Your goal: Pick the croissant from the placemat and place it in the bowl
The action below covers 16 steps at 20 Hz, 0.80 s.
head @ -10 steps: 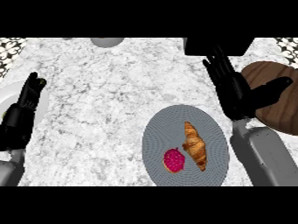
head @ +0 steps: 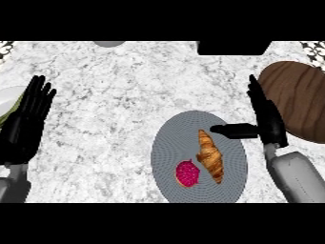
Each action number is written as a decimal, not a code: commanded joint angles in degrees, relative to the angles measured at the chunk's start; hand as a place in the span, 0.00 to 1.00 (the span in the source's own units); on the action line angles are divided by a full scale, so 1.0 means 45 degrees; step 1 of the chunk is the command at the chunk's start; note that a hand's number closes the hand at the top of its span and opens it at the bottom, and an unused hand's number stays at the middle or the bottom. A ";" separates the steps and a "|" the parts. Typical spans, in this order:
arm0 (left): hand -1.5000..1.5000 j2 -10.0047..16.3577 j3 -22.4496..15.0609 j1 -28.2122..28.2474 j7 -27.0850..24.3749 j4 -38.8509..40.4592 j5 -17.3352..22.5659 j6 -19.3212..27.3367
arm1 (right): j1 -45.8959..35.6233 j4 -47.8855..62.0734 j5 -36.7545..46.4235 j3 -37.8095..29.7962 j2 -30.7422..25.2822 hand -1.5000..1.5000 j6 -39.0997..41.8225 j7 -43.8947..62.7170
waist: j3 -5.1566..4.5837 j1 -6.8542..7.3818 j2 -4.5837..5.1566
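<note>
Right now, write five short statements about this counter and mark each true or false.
1. The croissant lies on the placemat. True.
2. The right hand holds the croissant. False: it is open and holds nothing.
3. The bowl stands left of the placemat. True.
4. The pink item lies in the bowl. False: it lies on the placemat, beside the croissant.
5. The left hand is open at the view's left. True.
</note>
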 commanded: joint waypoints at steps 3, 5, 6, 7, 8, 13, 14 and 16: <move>0.50 -0.0380 0.0215 -0.0096 0.0334 0.0029 0.0784 -0.0735 | 0.0889 0.0554 0.2531 0.0298 0.0150 0.00 -0.2807 -0.0449 | 0.0112 -0.0027 0.0043; 0.50 -0.0340 0.0413 0.0430 0.0527 -0.0452 0.1250 -0.1165 | 0.0010 0.0757 0.3380 0.0480 -0.0055 0.00 -0.3067 0.0440 | 0.0110 0.0087 0.0030; 0.50 -0.0438 0.0089 0.0500 0.0491 -0.0599 0.1009 -0.1084 | 0.0151 0.0099 0.3974 0.0919 -0.0843 0.00 -0.2837 0.1127 | 0.0100 0.0020 -0.0002; 0.50 0.0142 0.0653 -0.0244 0.1490 -0.0832 0.1346 -0.0955 | -0.0696 0.1134 0.3953 0.0600 -0.1166 0.00 -0.2199 0.1306 | 0.0112 0.0115 0.0034; 0.50 -0.0129 0.0641 -0.0138 0.0801 -0.0440 0.1216 -0.1088 | -0.0971 0.0873 0.3931 0.0718 -0.1915 0.00 -0.1195 0.2051 | 0.0101 0.0072 0.0033; 0.50 -0.0203 0.0608 -0.0301 0.0823 -0.0347 0.1274 -0.1128 | -0.2637 0.1449 0.3675 0.2190 -0.3208 0.00 0.3312 0.5496 | 0.0050 0.0425 0.0055; 0.50 -0.0122 0.0319 -0.0228 0.1019 -0.0351 0.1131 -0.1247 | -0.2356 0.1406 0.3760 0.3024 -0.3117 0.00 0.4216 0.5777 | 0.0040 0.0448 0.0053; 0.50 -0.0253 0.0396 -0.0426 0.0990 -0.0173 0.1183 -0.1145 | -0.2628 0.1394 0.2826 0.3406 -0.3393 0.00 0.6573 0.6507 | 0.0022 0.0439 0.0087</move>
